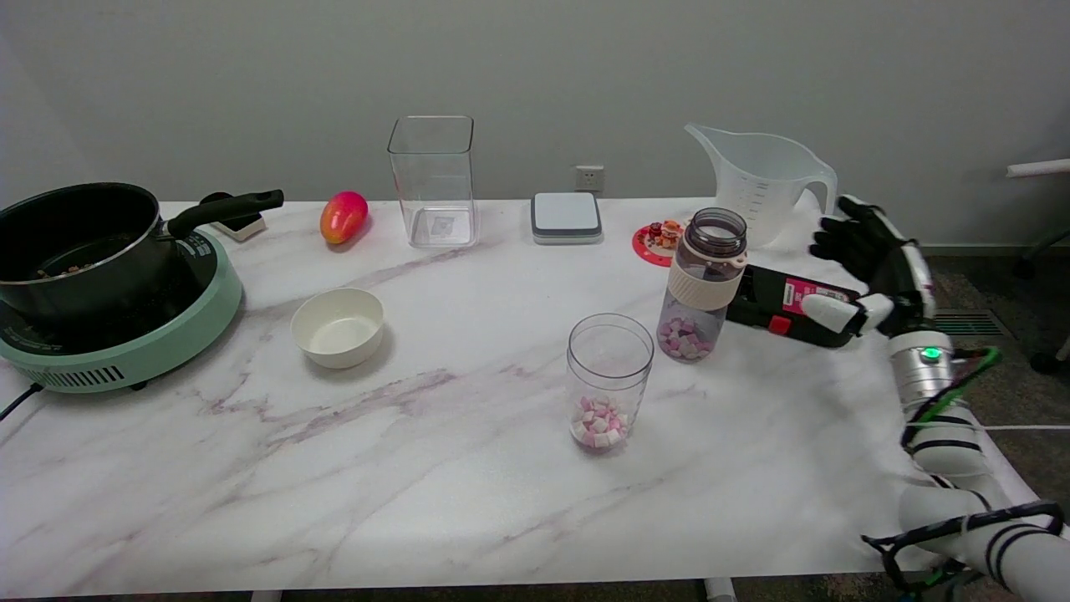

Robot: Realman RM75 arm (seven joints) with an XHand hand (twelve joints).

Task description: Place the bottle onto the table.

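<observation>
The bottle point(700, 284) stands upright on the marble table point(435, 468), right of centre. It is clear purple-tinted with a white band, no cap, and pink and white cubes at its bottom. My right hand point(869, 263) hovers well to the right of it, near the table's right edge, fingers spread and holding nothing. A clear gap separates hand and bottle.
A glass jar point(609, 380) with cubes stands just front-left of the bottle. A black and red flat pack point(790, 303) lies between bottle and hand. Behind are a measuring jug point(761, 180), red coaster point(660, 238), scale point(566, 216), square container point(433, 180), mango point(343, 216). Bowl point(338, 326) and pot on cooker point(92, 276) sit left.
</observation>
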